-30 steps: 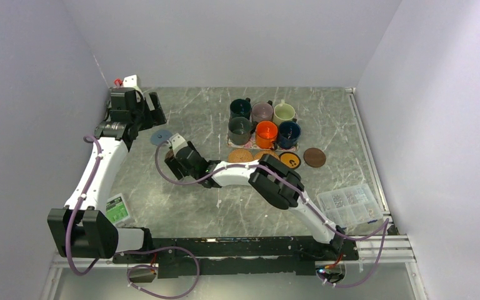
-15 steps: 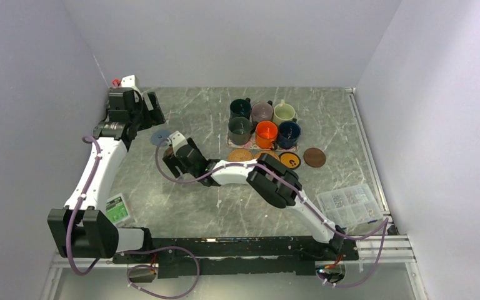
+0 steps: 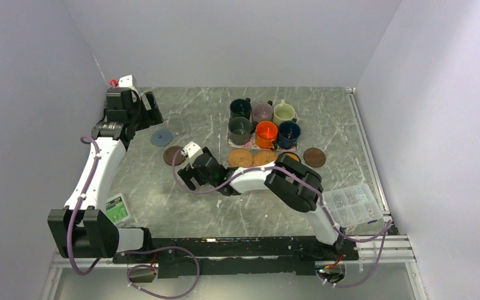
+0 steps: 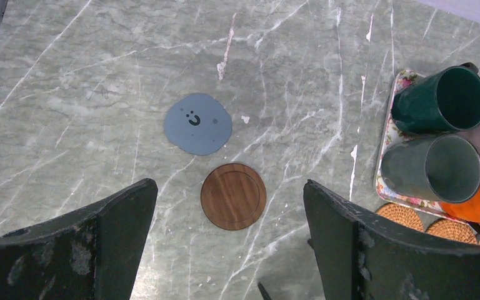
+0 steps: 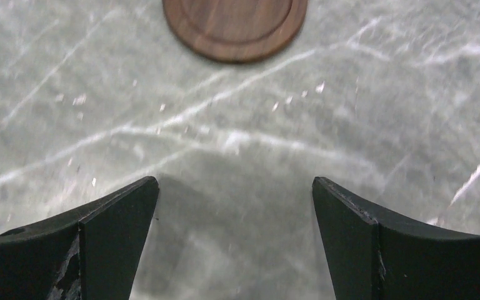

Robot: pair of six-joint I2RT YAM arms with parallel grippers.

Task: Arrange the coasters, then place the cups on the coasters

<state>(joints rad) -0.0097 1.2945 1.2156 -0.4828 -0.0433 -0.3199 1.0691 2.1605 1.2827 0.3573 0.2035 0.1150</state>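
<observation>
The right claw (image 5: 234, 182) stands wide apart and holds nothing, low over the bare table (image 5: 350, 125). At 12 o'clock in its own view, just ahead, a dark brown coaster (image 5: 235, 25) lies flat. In the top view the grey-blue coaster (image 3: 161, 137) is near this one at 11 o'clock, not touching it. The left claw (image 4: 228, 185) hangs higher above both discs, also spread and empty. Toward 3 o'clock the two tan woven coasters (image 3: 240, 157) and the second dark brown coaster (image 3: 314, 157) lie in a row. The cups (image 3: 265, 133) are packed together on the floral mat (image 4: 389, 140) at 1 o'clock.

I see three dangers. The discs are thin, so a claw may push one along the stone instead of lifting it. The right arm (image 3: 294, 187) reaches across the row and could sweep a coaster if it goes low. The cups touch one another, so a finger entering between them may tip a neighbour
</observation>
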